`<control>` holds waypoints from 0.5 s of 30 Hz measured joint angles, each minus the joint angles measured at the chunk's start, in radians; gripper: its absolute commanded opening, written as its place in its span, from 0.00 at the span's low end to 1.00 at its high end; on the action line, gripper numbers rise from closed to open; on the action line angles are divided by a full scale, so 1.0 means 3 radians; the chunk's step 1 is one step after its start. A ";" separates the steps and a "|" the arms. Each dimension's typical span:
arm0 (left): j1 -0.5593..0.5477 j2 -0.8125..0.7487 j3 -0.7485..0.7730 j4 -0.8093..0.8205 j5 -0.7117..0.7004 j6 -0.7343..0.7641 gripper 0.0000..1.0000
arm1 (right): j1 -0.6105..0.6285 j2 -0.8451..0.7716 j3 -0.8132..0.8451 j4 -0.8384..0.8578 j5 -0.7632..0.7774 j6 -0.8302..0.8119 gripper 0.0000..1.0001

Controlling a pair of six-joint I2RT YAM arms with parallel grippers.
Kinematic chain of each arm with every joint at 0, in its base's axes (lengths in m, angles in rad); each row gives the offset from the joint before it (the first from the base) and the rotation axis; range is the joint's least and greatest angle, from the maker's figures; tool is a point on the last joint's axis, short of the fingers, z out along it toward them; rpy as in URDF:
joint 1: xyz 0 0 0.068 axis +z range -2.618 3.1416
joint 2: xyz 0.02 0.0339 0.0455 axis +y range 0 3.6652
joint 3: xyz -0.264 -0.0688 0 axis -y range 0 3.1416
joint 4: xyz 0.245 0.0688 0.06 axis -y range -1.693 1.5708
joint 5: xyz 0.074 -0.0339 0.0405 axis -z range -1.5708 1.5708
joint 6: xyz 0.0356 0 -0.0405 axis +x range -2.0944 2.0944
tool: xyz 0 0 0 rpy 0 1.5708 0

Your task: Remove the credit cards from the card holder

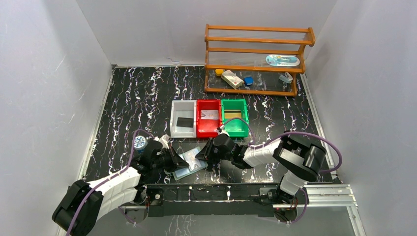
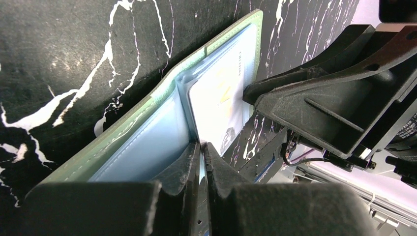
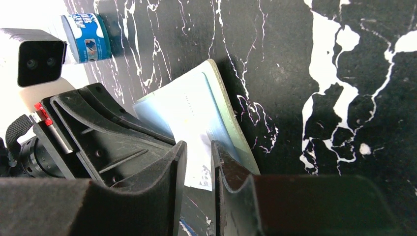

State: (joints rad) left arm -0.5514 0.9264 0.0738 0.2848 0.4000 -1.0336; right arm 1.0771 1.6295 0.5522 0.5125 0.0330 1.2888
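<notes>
The grey-green card holder (image 1: 187, 172) lies open on the black marbled table between my two grippers. My left gripper (image 2: 202, 144) is shut on a clear bluish pocket leaf of the card holder (image 2: 142, 147), at its fold. A pale printed credit card (image 2: 217, 98) sits in the pocket on the far half. In the right wrist view, my right gripper (image 3: 198, 145) stands slightly open over the near edge of that credit card (image 3: 196, 130), with the holder's green cover (image 3: 231, 125) beside it. From above, the left gripper (image 1: 178, 160) and right gripper (image 1: 207, 156) face each other closely.
Three bins stand behind the holder: the white bin (image 1: 174, 129) holds a black card (image 1: 184, 122), the red bin (image 1: 199, 128) a pale card, the green bin (image 1: 243, 129) a gold one. A blue-and-white tin (image 1: 140, 142) is at the left. A wooden rack (image 1: 255, 59) stands at the back.
</notes>
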 measured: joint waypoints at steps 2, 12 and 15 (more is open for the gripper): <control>0.0000 0.0000 -0.0001 0.0014 -0.0001 0.0001 0.09 | -0.0006 0.0009 -0.0006 0.0038 0.0001 0.0004 0.33; -0.0001 0.0024 0.0000 0.0074 0.0013 0.0001 0.16 | -0.0019 0.0051 -0.0130 0.0305 -0.0009 0.0090 0.31; -0.0001 0.0024 0.0000 0.0074 0.0013 0.0001 0.13 | -0.0019 0.0051 -0.0134 0.0313 -0.0006 0.0108 0.30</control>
State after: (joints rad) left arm -0.5518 0.9337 0.0738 0.3069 0.4038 -1.0332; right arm 1.0714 1.6447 0.5121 0.6064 0.0311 1.3212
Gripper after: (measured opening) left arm 0.163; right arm 0.313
